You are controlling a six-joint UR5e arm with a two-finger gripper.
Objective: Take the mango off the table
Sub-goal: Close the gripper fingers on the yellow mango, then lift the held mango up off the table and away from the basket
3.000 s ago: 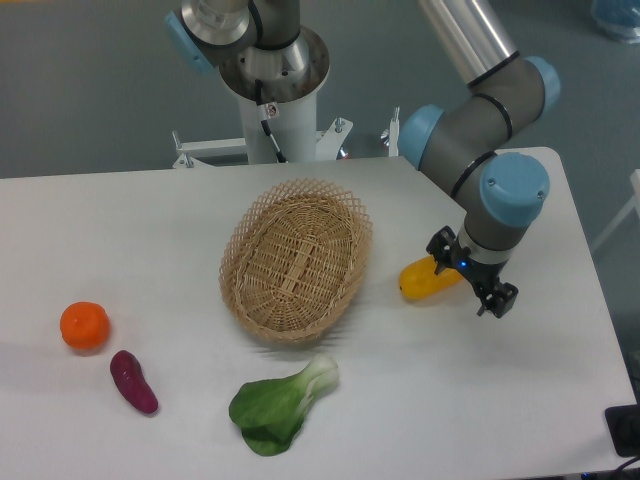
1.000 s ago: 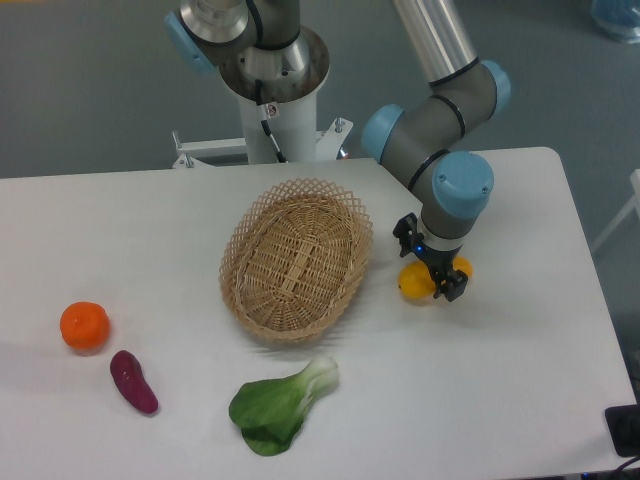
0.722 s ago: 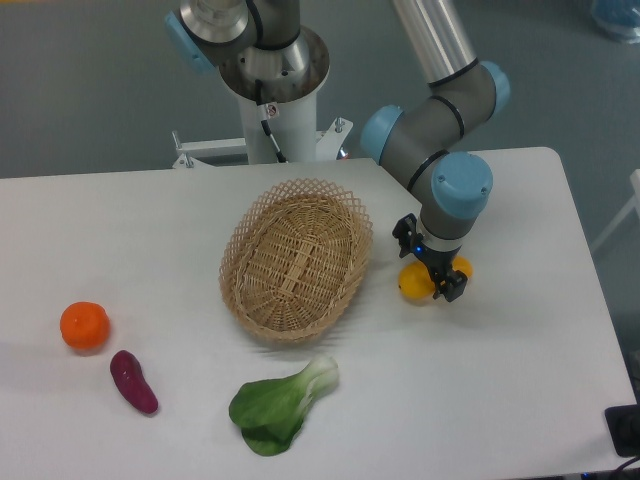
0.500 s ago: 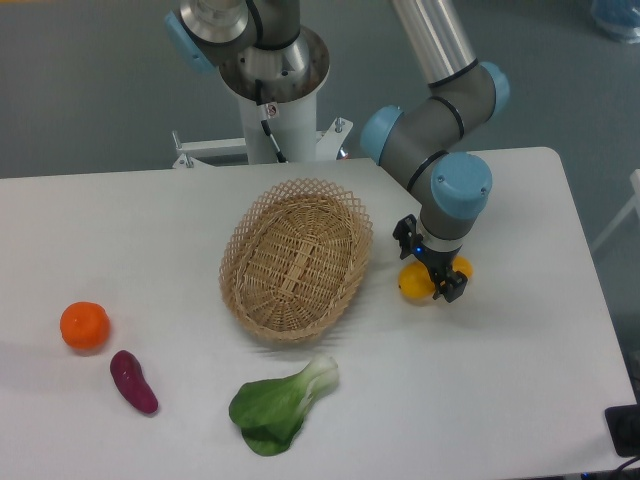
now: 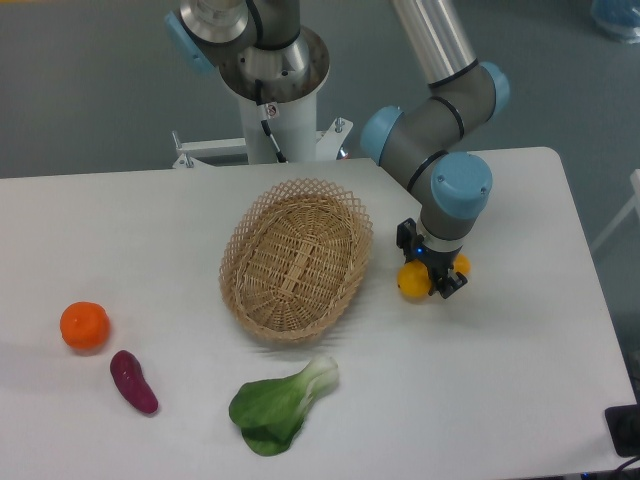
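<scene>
The yellow-orange mango (image 5: 410,283) lies on the white table (image 5: 520,380), just right of the wicker basket. My gripper (image 5: 430,268) comes straight down over it, with the black fingers (image 5: 448,285) drawn in against both sides of the fruit, so it is shut on the mango. The wrist hides the middle of the fruit; only its yellow left end and a bit of its right end show. The mango still rests at table level.
An oval wicker basket (image 5: 296,262) sits in the middle, close to the mango's left. At the front lies a green bok choy (image 5: 280,405). A round orange fruit (image 5: 84,326) and a purple sweet potato (image 5: 133,381) are at the far left. The robot's base (image 5: 270,70) stands behind the table.
Over three seconds the gripper moved left and came down over the mango. In the last half second its fingers drew in against the fruit, which shifted slightly.
</scene>
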